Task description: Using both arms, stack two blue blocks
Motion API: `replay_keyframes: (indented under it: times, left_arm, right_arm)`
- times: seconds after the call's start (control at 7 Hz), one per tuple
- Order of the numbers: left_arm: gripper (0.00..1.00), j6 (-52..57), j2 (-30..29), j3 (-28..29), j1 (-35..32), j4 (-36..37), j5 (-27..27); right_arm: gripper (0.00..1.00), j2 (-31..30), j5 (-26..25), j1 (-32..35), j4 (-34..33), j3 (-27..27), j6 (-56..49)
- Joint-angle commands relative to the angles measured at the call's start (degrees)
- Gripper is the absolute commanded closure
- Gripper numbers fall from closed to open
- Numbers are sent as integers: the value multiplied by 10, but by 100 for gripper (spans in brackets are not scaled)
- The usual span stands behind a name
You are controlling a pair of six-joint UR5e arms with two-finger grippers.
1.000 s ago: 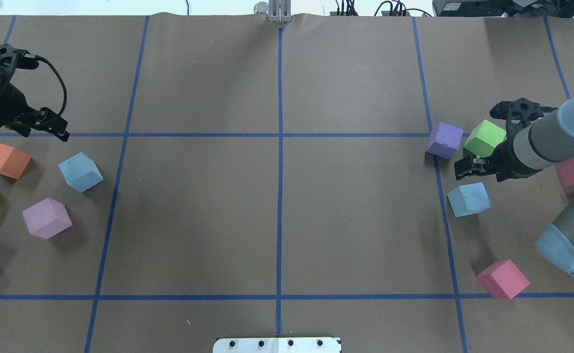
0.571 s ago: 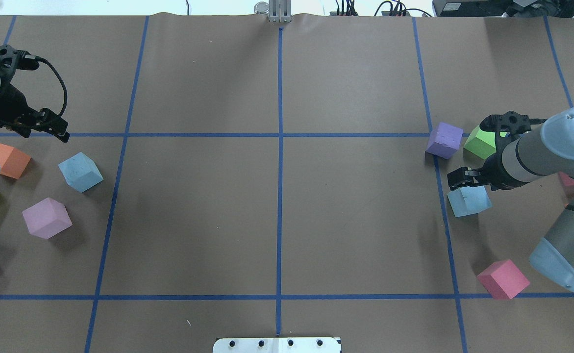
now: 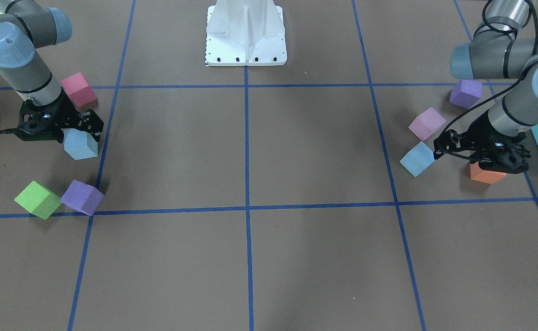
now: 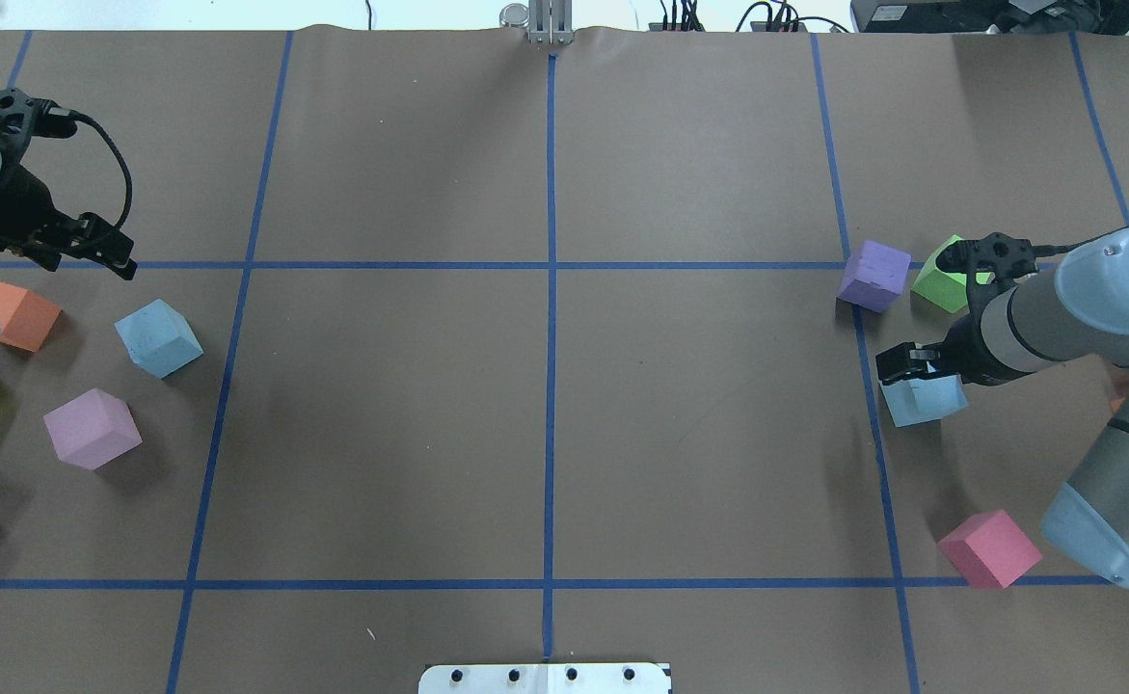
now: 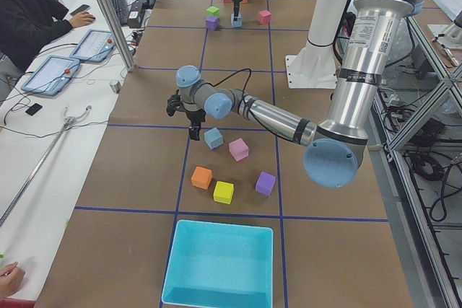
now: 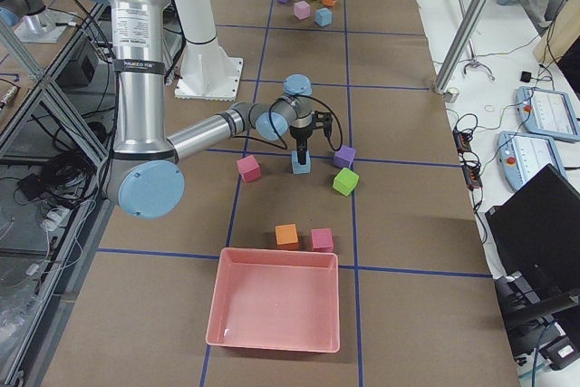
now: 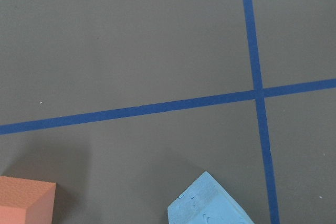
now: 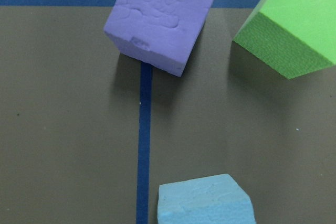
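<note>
**Front-facing view.** The right gripper [image 3: 95, 130] hangs over the top of the right-side blue block [image 3: 81, 146], which rests on the brown paper [image 3: 250, 257]. Its fingers are wide open, but whether they touch the block cannot be told. The left gripper [image 3: 439, 146] hangs just beside the left-side blue block [image 3: 417, 159], apart from it. It is likewise wide open.

**Overhead view.** The two blocks lie well apart at opposite ends of the table, with the centre tape line [image 4: 550, 386] between them. A purple cube [image 4: 874, 275] and a green cube [image 4: 940, 287] sit near the right-side block. A pink cube [image 4: 990, 549] lies farther off.

**Left side view.** The teal box [image 5: 216, 265] stands at the table's end. The cubes lie outside it on the paper.

**Right side view.** The pink tray [image 6: 276, 301] has two cubes just beyond its far rim, outside it.

**Left wrist view.** A corner of the left-side block shows at the bottom edge. No fingers are visible.

**Right wrist view.** The right-side block sits at the bottom edge, beside a tape line.
</note>
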Motion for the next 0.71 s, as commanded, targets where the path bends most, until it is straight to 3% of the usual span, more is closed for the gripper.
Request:
replay_keyframes:
  times: [0.0,0.57]
  left_arm:
    - [0,-1,0,0,0,0,0]
    - [0,-1,0,0,0,0,0]
  right_arm:
    - [1,-4,-1,-1,2,-1,-25]
    - [1,-5,-2,-3,2,-9,-48]
